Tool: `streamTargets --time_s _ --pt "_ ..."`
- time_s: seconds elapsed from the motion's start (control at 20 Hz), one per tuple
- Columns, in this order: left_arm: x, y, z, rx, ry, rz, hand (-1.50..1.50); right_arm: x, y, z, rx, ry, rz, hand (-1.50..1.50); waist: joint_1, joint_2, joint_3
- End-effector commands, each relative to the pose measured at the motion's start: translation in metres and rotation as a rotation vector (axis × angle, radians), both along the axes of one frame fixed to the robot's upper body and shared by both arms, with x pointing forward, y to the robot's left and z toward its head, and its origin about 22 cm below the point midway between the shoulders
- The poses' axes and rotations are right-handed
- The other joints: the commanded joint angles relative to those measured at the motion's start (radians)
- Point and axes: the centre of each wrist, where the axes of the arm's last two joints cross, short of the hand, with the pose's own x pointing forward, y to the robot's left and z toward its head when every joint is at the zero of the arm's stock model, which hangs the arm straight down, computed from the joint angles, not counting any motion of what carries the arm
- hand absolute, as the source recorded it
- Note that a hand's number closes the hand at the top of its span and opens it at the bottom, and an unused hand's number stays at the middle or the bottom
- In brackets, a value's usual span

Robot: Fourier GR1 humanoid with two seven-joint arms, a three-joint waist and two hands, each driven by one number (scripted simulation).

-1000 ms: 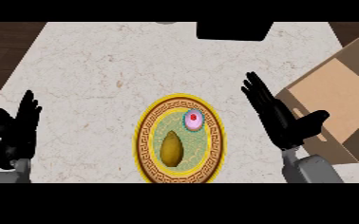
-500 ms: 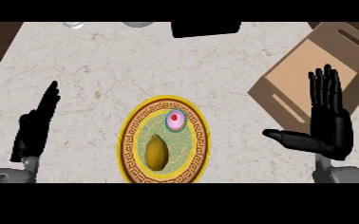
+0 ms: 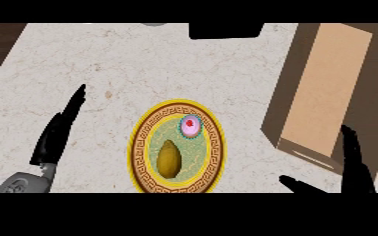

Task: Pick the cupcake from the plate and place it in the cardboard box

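Risk sat beside your target: the cupcake (image 3: pixel 191 125) lay up-left of your spread, empty right hand (image 3: pixel 353 172), near the pear-like fruit (image 3: pixel 170 158) on the plate (image 3: pixel 140 145); fingers could nudge both.

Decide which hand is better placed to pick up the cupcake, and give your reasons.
Probably the right hand: the cupcake sits on the plate's right side, and the box is on that side too. The left hand is on the far side from the box.

Kitchen — marble counter (image 3: pixel 148 65), patterned plate (image 3: pixel 142 145)
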Motion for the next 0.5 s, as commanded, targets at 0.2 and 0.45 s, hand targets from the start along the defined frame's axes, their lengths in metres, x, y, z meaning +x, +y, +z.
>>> streamTargets --time_s 0.2,0.45 --pt "0.010 -0.009 0.000 0.003 0.006 -0.054 0.00 -0.081 0.044 0.006 -0.240 0.153 -0.083 -1.50 0.034 0.012 0.011" --pt "0.019 0.002 -0.001 0.010 -0.006 -0.047 0.00 -0.098 0.072 0.039 -0.327 0.223 -0.147 -1.50 0.041 0.016 0.010"
